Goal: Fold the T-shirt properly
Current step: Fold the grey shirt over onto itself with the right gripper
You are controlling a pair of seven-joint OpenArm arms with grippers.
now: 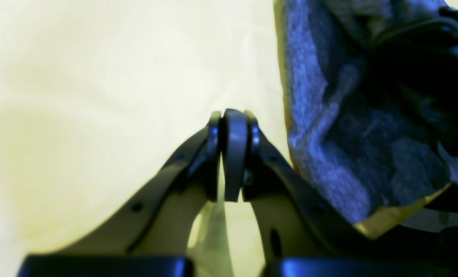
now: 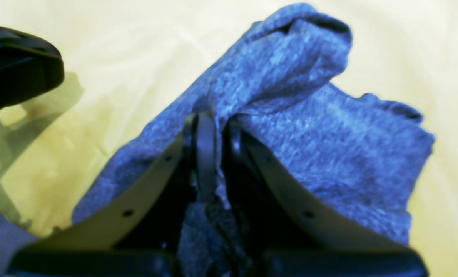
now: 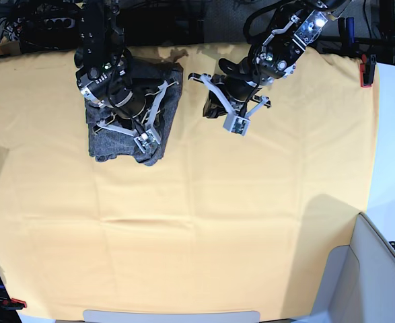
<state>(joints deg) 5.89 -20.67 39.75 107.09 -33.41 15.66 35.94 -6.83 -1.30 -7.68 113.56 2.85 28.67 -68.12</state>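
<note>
The T-shirt [image 3: 106,138] is a dark-grey heathered bundle lying at the back left of the yellow-orange sheet in the base view. My right gripper [image 3: 145,141] sits on the bundle's near right corner. In the right wrist view this gripper [image 2: 209,121] is shut on a pinched ridge of the T-shirt [image 2: 310,138], and the fabric bunches up beyond the fingertips. My left gripper [image 3: 237,125] hovers to the right of the bundle and apart from it. Its fingers are shut with nothing between them [image 1: 234,119], and the T-shirt [image 1: 340,146] lies off to the right in that view.
The yellow-orange cloth sheet [image 3: 204,229] covers the whole table. Red clamps hold it at the right back edge [image 3: 365,70] and at the near left corner [image 3: 15,303]. A grey-white bin [image 3: 379,269] stands at the near right. Cables and dark equipment line the back.
</note>
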